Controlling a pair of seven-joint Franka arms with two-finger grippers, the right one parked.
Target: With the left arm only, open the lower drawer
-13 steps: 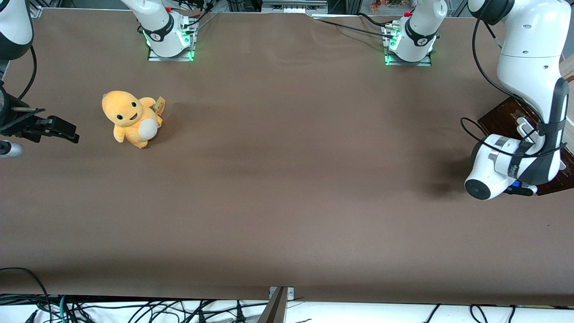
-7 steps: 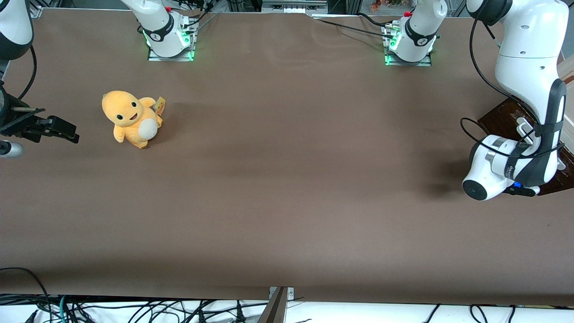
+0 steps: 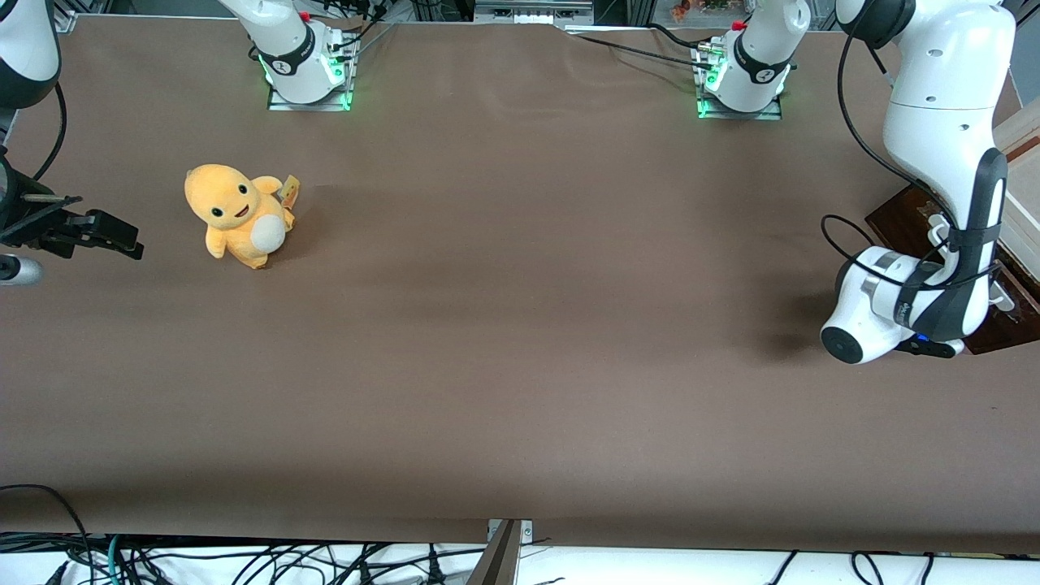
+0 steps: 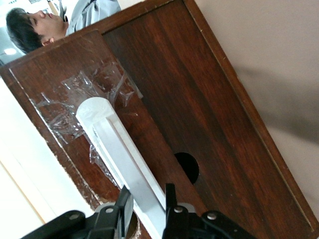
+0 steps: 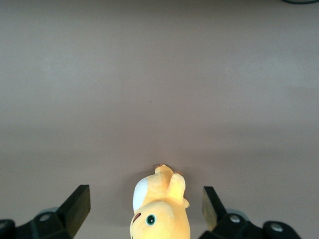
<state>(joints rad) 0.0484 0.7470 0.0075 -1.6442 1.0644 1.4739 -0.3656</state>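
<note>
The lower drawer's dark-brown front (image 3: 894,213) shows at the working arm's end of the table, mostly covered by the left arm (image 3: 934,309). One end of its white bar handle (image 3: 937,221) pokes out beside the wrist. A pale beige strip (image 3: 1022,195) lies alongside the dark front. In the left wrist view the gripper (image 4: 147,196) straddles the white bar handle (image 4: 117,142), one black finger on each side, pressed against it. The drawer front (image 4: 60,84) there carries patches of clear tape.
A yellow plush toy (image 3: 237,215) sits toward the parked arm's end of the table, also seen in the right wrist view (image 5: 160,211). Two arm bases (image 3: 309,65) (image 3: 743,69) stand along the table edge farthest from the front camera. Cables hang below the near edge.
The left arm has shifted toward the parked arm's end of the table. The dark drawer front and handle came with it, and more pale beige shows beside it.
</note>
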